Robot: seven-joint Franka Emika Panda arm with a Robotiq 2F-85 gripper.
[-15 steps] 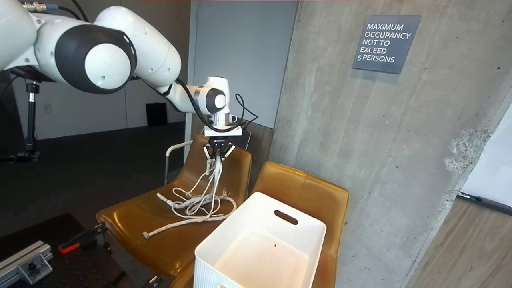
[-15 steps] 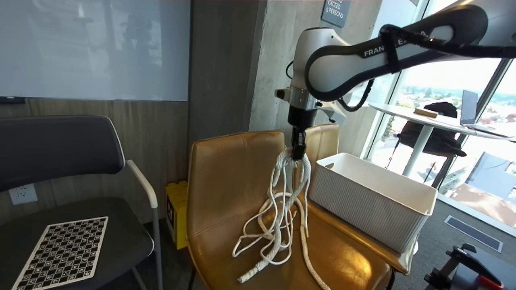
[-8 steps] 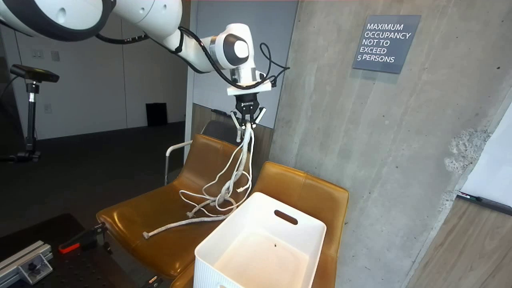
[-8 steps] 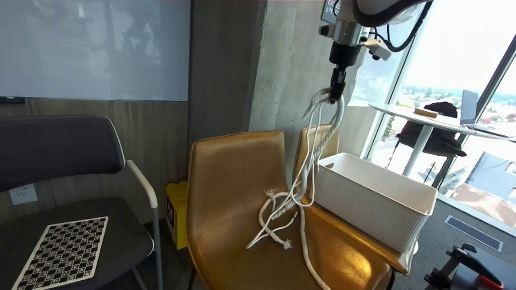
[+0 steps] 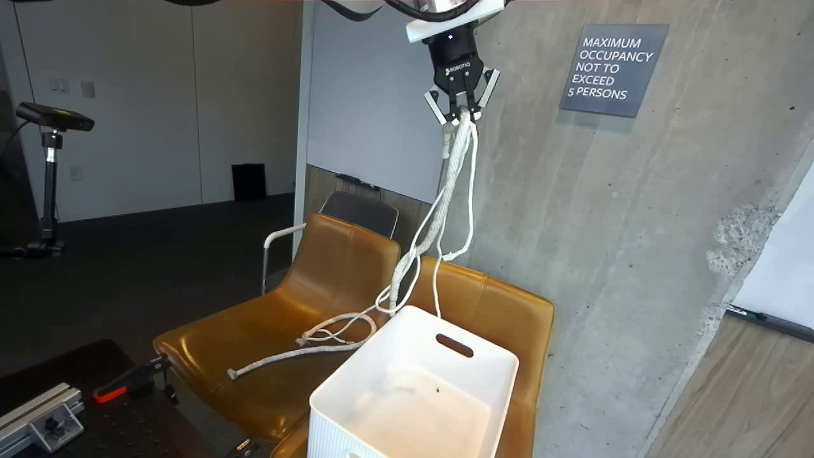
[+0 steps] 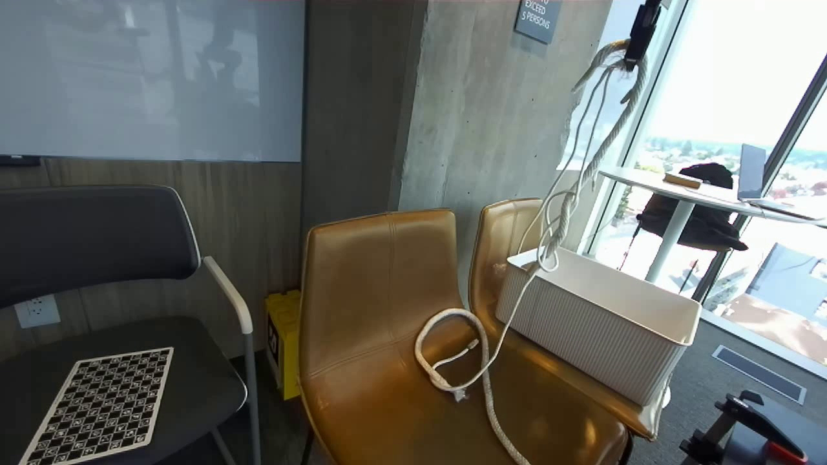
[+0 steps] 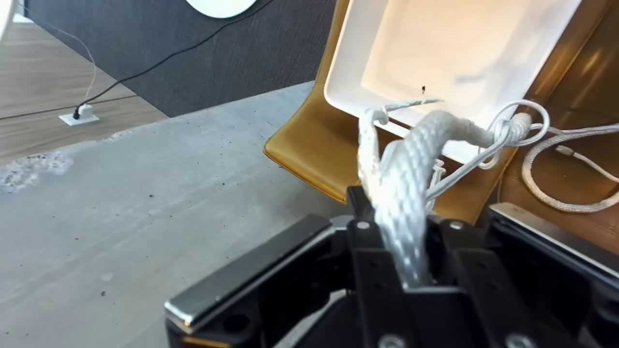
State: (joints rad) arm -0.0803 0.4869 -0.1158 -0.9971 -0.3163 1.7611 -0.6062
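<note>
White braided rope (image 5: 453, 173) hangs in a loose bunch from the black gripper (image 5: 463, 116) marked "ROBOTIQ", whose jaws are clamped on it. The lower strands dangle just outside a corner of the white ribbed bin (image 6: 581, 332), and one trails onto a brown chair (image 6: 387, 413), where a looped cord (image 6: 453, 313) lies. White capitals on a grey sign (image 5: 614, 70) on the concrete wall (image 5: 509, 210) read: "MAXIMUM OCCUPANCY NOT TO EXCEED 5 PERSONS".
</note>
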